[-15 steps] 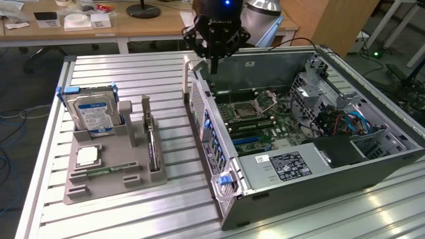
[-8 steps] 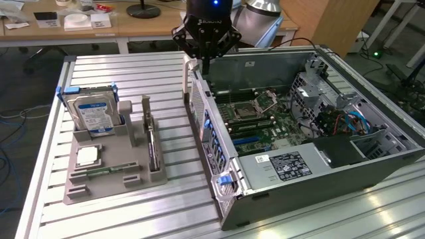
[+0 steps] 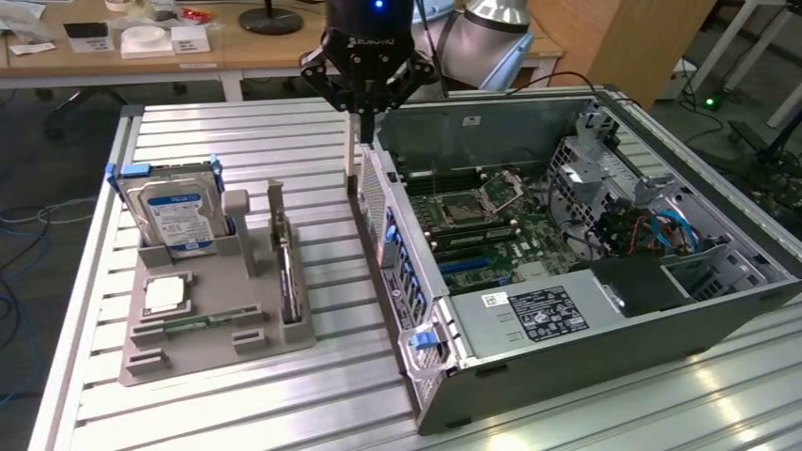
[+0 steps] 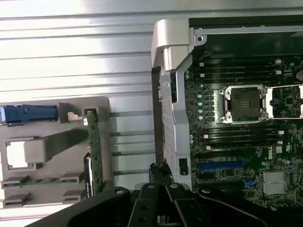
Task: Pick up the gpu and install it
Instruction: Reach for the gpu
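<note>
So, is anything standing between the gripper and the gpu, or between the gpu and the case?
Nothing visible blocks the gripper from the gpu, on edge in its tray. The case is open on top, but its wall stands between gpu and motherboard.

The black metal gripper (image 3: pixel 362 122) is carried pointing straight down, jaws pressed fully together, with the silver-grey arm segment (image 3: pixel 489 28) angled behind it.

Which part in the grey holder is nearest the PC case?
The gpu: slim dark card, edge-on, on the side toward the PC case; the hard drive stands farther off.
</note>
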You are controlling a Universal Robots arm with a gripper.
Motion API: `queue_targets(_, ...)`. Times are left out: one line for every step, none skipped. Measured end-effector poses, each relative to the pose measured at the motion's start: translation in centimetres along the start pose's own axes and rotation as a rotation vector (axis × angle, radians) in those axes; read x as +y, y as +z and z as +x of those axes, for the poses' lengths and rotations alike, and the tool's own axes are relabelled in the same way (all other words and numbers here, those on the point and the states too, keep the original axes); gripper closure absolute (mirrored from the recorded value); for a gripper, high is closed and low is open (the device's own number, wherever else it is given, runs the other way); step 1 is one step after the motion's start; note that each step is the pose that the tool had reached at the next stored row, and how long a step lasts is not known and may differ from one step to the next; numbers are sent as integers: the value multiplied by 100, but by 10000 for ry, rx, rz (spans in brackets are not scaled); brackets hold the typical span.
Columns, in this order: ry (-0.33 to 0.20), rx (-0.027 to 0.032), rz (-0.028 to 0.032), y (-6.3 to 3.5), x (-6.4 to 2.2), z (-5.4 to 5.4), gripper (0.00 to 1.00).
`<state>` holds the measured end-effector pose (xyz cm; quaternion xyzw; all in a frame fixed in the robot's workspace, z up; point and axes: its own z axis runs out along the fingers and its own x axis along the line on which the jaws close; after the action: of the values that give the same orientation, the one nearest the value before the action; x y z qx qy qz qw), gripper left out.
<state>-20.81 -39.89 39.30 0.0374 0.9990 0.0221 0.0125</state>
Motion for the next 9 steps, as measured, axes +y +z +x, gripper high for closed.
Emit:
queue_targets(0,0,0,0,-2,27,89)
queue_targets(1,0,1,-1,-4,52,89)
queue_targets(1,0,0,-1,-6,75,89)
queue_targets(1,0,0,-2,-7,100,89)
queue_targets(1,0,0,-2,-9,125,89)
queue_targets(1,1,1,-3,-11,150,89)
queue_targets(0,0,1,-3,-13,174,89)
queue_targets(0,0,1,-4,-15,202,89)
queue_targets(1,0,1,-4,-17,229,89)
